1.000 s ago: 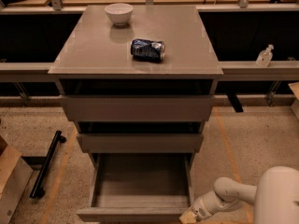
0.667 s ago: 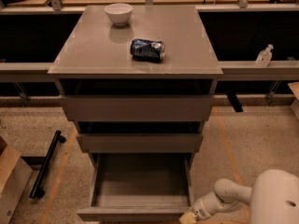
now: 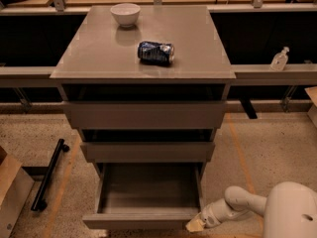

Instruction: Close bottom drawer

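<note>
Cabinet (image 3: 143, 114) with bottom drawer (image 3: 148, 192) pulled out towards us, bare floor showing. Our tool (image 3: 196, 225) sits at its near right corner; we cannot tell its grip. Bowl (image 3: 125, 14) and can (image 3: 155, 52) rest on the counter (image 3: 99, 53).

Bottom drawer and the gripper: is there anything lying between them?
Nothing. In the camera view the gripper sits right at a front corner of the open bottom drawer; no object separates them.

The bottom drawer (image 3: 148, 190) is pulled out below the middle drawer (image 3: 147, 151). The gripper (image 3: 195, 225) is placed at its front right corner. On the cabinet top (image 3: 99, 53), a bowl (image 3: 125, 14) is set behind a can (image 3: 155, 52) and to its left.
</note>
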{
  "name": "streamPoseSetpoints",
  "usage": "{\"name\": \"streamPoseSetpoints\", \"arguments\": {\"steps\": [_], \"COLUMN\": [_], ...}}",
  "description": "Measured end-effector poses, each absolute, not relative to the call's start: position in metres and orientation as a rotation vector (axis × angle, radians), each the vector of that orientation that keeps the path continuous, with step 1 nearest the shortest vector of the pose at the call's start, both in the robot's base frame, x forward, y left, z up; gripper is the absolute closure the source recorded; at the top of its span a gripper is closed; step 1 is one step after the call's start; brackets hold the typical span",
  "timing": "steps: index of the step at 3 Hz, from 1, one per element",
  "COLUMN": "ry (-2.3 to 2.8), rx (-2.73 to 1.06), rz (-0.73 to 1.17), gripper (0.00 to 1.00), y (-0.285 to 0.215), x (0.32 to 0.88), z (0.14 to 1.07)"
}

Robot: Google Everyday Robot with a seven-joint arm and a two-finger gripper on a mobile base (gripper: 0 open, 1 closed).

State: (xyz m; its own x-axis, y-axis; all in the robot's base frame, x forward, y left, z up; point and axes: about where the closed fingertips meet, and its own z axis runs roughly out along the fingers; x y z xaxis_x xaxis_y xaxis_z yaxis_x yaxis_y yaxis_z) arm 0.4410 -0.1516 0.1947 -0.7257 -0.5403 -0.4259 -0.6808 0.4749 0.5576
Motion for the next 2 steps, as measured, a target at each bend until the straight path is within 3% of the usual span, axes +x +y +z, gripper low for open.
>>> {"name": "streamPoseSetpoints", "arguments": {"steps": [2], "ry": [2.507], "rx": [-1.031], "rz": [1.05], "gripper": [1.0], "y": [-0.1486], "x": [0.4521], "z": [0.1906]}}
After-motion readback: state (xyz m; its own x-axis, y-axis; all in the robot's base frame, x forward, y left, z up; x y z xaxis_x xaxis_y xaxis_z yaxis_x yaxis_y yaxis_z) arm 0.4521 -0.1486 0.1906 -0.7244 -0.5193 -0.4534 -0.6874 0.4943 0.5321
